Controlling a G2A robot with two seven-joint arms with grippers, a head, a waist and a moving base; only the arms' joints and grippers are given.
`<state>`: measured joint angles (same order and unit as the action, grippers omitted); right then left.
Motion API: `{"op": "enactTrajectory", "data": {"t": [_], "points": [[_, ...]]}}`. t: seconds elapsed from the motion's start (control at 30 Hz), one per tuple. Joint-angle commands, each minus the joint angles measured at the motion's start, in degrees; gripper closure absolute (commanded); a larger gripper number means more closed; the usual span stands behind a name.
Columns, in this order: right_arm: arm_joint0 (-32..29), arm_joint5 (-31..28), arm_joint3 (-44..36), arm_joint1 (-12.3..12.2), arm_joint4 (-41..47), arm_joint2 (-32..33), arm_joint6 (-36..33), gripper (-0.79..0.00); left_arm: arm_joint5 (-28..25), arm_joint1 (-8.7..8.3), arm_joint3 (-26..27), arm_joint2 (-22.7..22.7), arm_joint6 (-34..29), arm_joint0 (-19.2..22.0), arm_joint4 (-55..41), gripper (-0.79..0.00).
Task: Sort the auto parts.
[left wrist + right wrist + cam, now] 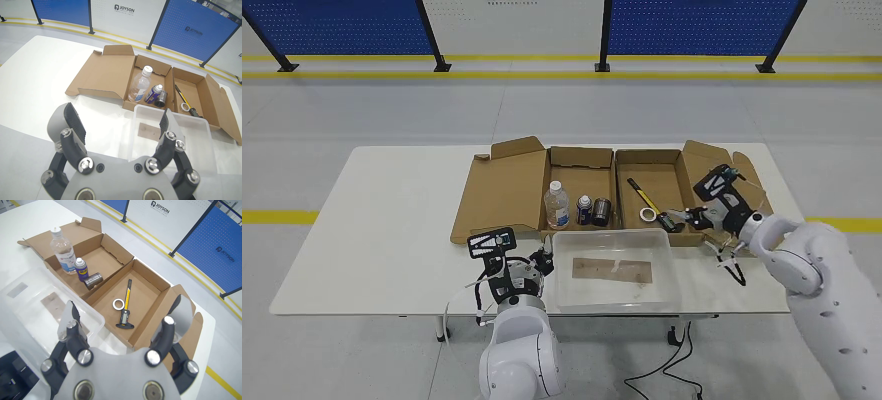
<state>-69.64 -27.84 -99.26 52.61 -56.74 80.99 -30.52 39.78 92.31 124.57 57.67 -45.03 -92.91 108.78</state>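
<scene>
Two open cardboard boxes stand side by side. The left box [578, 158] holds a clear bottle [140, 87], a blue spray can [153, 94] and a metal cylinder [161, 98]. In the right box [648, 158] lie a yellow-and-black caliper [125, 308] and a pale ring [118, 304]. My left gripper [117, 108] is open with nothing in it, at the table's front edge beside the far left corner of a clear plastic bin [612, 233]. My right gripper [124, 300] is open too, above the near right corner of the right box.
The bin [189, 118] sits in front of the boxes with a flat brownish patch showing through its bottom. Box lids are open to the left [500, 195] and right [747, 180]. Bare white table stretches to the left.
</scene>
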Motion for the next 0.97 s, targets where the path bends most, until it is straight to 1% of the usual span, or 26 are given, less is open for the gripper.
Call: {"op": "enactTrajectory", "data": {"t": [0.0,0.13,0.23,0.93], "points": [[-3.9,0.1,-2.8,-0.2,0.9,2.2,0.6,-0.785,0.0,0.00,0.0,0.0,0.0,0.0,0.0,-0.785],[-8.8,-0.3,-5.9,-0.6,2.7,5.5,1.2,-0.785,0.0,0.00,0.0,0.0,0.0,0.0,0.0,-0.785],[-10.6,-1.2,-8.1,-0.8,3.6,7.2,0.2,-0.785,0.0,0.00,0.0,0.0,0.0,0.0,0.0,-0.785],[-10.6,-1.2,-8.1,-0.8,3.6,7.2,0.2,-0.784,0.0,0.00,0.0,0.0,0.0,0.0,0.0,-0.784]]}}
